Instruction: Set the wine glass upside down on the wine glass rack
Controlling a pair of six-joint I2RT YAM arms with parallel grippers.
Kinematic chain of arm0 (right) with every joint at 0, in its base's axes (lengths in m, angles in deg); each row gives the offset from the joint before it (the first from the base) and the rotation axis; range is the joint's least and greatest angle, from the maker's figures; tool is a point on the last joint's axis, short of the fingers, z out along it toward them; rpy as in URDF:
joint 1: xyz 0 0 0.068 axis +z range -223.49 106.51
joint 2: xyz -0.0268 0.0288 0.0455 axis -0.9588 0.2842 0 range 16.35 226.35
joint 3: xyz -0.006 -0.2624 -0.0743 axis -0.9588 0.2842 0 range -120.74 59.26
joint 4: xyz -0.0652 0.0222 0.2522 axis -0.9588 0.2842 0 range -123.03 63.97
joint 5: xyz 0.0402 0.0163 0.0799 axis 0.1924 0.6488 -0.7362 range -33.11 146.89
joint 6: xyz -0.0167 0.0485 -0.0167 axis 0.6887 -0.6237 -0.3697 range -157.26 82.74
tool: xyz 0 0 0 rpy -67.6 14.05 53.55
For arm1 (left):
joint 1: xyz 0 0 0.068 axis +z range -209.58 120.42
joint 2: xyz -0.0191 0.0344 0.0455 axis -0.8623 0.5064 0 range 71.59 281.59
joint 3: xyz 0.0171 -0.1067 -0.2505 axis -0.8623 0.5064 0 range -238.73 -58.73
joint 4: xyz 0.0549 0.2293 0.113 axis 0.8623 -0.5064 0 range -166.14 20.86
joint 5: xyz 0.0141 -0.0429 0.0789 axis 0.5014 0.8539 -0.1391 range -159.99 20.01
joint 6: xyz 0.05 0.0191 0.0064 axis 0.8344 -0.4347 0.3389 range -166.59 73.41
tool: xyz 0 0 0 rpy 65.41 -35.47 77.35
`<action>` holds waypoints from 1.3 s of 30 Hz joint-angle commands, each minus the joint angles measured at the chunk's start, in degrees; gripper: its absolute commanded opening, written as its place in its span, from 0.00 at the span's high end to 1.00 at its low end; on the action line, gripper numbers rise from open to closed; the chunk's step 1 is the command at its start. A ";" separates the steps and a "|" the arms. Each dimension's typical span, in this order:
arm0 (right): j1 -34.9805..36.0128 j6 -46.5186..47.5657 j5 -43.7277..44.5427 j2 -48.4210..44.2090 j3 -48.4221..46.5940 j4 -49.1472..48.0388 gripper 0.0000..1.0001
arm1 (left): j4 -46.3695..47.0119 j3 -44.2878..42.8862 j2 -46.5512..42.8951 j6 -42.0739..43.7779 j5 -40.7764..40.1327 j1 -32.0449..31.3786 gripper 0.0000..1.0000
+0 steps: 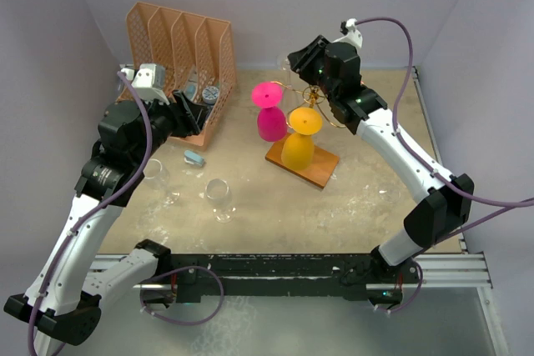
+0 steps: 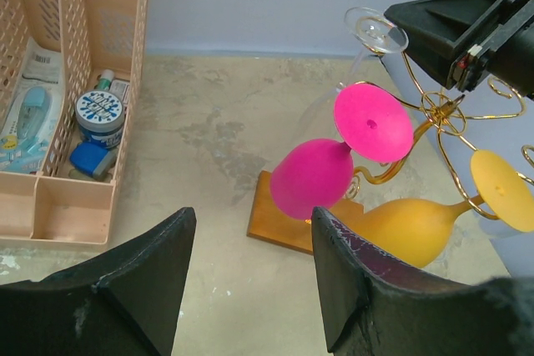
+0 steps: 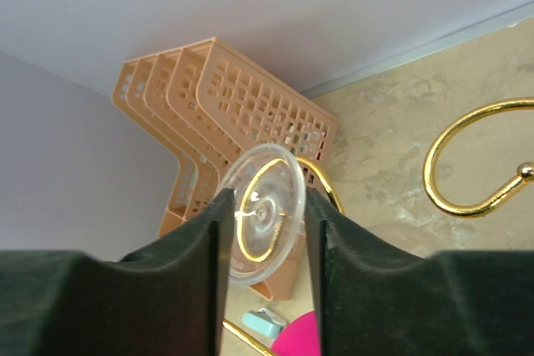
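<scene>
The wine glass rack (image 1: 313, 96) is a gold wire stand on a brown wooden base (image 1: 321, 168), also in the left wrist view (image 2: 440, 106). A pink glass (image 1: 270, 118) and a yellow glass (image 1: 298, 143) hang on it upside down. My right gripper (image 1: 300, 60) is at the rack's far left arm. Its fingers (image 3: 196, 256) stand on both sides of the round foot of a clear wine glass (image 3: 265, 214), touching its rim. A gold loop shows through the foot. The foot also shows in the left wrist view (image 2: 375, 29). My left gripper (image 2: 254, 231) is open and empty, left of the rack.
An orange plastic file organizer (image 1: 179, 47) with small items stands at the back left. Two clear glasses (image 1: 219, 198) (image 1: 157, 174) stand on the table near the front left. A small blue object (image 1: 193, 157) lies beside the organizer.
</scene>
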State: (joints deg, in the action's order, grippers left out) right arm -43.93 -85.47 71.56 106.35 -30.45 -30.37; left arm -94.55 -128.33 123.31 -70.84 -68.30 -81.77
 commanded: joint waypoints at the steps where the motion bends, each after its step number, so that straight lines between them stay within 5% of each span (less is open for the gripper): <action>1: -0.12 2.55 1.58 -2.57 -4.58 -0.43 0.52 | 1.19 -1.96 -0.03 0.58 -0.49 0.06 0.45; 11: -1.17 5.20 3.80 -9.22 -5.87 1.24 0.35 | 0.74 -2.22 -0.59 0.70 0.09 0.05 0.45; 18: -1.18 10.89 9.57 -25.33 7.17 -4.50 0.34 | 3.47 1.00 -2.66 0.70 1.10 0.06 0.45; 31: -1.26 -1.28 41.75 -37.90 15.80 23.17 0.29 | 10.06 9.39 -3.82 -0.63 2.96 0.07 0.45; 39: -3.56 6.05 46.26 -35.71 16.74 24.65 0.19 | 9.72 8.74 -3.96 -0.66 4.01 0.05 0.45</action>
State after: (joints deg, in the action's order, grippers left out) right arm -45.43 -82.41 112.02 69.67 -13.36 -6.52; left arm -87.99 -118.69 119.99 -71.08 -65.59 -81.77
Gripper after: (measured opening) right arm 0.793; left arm 0.550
